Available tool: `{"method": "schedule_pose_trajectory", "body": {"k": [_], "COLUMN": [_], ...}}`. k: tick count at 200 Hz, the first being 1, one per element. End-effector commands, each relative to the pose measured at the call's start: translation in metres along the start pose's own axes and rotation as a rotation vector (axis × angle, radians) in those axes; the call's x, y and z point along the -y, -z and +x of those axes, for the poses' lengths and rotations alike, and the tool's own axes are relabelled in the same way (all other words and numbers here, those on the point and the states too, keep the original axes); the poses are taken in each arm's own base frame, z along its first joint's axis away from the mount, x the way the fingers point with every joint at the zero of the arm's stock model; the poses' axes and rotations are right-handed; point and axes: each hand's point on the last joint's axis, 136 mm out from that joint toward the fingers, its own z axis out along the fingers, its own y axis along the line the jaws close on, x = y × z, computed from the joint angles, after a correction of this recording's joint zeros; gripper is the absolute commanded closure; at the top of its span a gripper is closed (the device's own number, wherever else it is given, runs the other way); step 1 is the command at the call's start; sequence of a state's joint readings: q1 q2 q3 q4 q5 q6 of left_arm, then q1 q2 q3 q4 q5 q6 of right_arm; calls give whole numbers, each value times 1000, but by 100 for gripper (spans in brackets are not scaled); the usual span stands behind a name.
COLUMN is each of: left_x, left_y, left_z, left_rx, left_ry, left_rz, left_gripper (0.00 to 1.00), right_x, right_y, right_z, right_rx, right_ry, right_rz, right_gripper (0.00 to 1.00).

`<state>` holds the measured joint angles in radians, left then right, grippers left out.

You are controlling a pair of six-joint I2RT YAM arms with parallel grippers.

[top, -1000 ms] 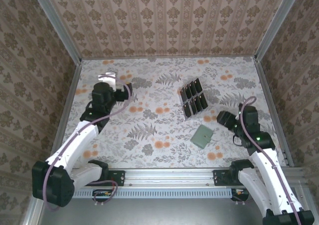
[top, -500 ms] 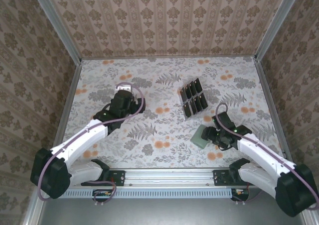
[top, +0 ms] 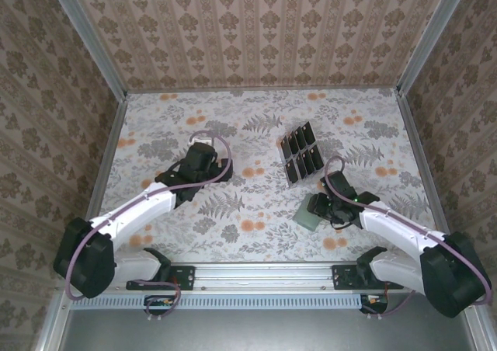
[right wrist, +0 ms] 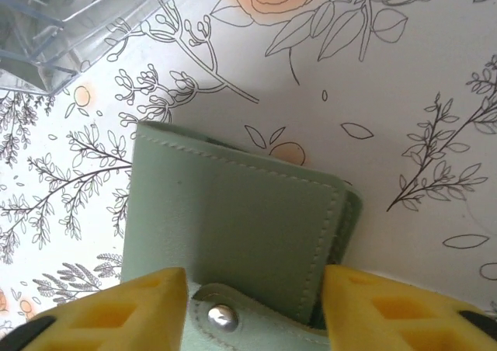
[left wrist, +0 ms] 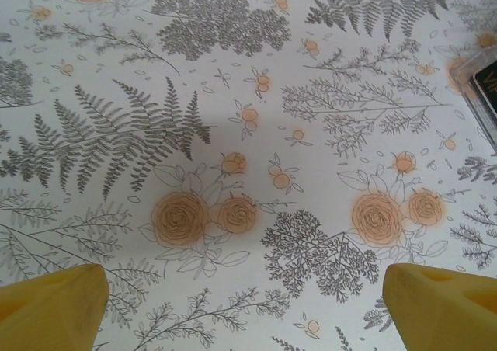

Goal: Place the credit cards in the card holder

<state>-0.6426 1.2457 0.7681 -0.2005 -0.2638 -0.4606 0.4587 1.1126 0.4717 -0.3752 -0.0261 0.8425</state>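
The card holder [top: 307, 216] is a grey-green wallet, folded shut and lying flat right of centre. My right gripper [top: 317, 209] is low over its right side. In the right wrist view the wallet [right wrist: 233, 211] has a metal snap, and the right gripper [right wrist: 255, 304] is open, its yellow fingers [right wrist: 116, 308] overlapping both sides; contact is unclear. The black credit cards [top: 301, 152] stand in a clear rack behind the wallet. My left gripper [top: 216, 170] is open left of the rack, over bare table [left wrist: 245, 304].
The clear rack's corner [left wrist: 481, 79] shows at the right edge of the left wrist view, and its clear wall [right wrist: 78, 25] at the top left of the right wrist view. Patterned walls [top: 256, 33] enclose the floral table on three sides.
The right arm has come down and left onto the wallet, and its jaws have narrowed. The left arm has swung from the back left toward the centre.
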Motion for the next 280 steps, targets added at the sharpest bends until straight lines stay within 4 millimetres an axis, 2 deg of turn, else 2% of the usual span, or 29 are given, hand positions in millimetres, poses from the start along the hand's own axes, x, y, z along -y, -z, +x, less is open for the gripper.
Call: {"method": "schedule_pose_trajectory", "body": {"k": [1,47,70,98,119,170,212,225,247,280], "left_x": [8,10,11,11,11,7,-3,-7,-16,-29], "left_y": [0,-1,-1,-2,-2,-3,-4,-3,2,5], "left_z": [0,4,7,10,12,22,30,30,30,30], "left_rx": [-2,-11,-17,-26,-31,-51,-64,-66,-61,-53], "left_ry": [0,0,3,12,16,24,32,30,44,116], "left_rz": [26,35,37,40,41,24,-23,-45,-69,-74], "left_gripper": [0,0,0,0,0,0,0,0,0,0], "right_x": [-5,-27,-49,-83,-107,-176,-215,-222,-226,-216], "right_y": [-4,-11,-16,-24,-39,-67,-90,-85,-64,-43], "right_z": [5,13,17,20,22,-2,-26,-30,-33,-16], "right_rx": [-13,-37,-38,-18,-12,46,49,51,60,3], "right_ry": [30,96,109,127,128,177,228,245,299,442], "right_rz": [-12,-26,-46,-53,-43,-50,-51,-68,-101,-124], "right_gripper": [55,58,61,73,79,80,79,78,70,55]}}
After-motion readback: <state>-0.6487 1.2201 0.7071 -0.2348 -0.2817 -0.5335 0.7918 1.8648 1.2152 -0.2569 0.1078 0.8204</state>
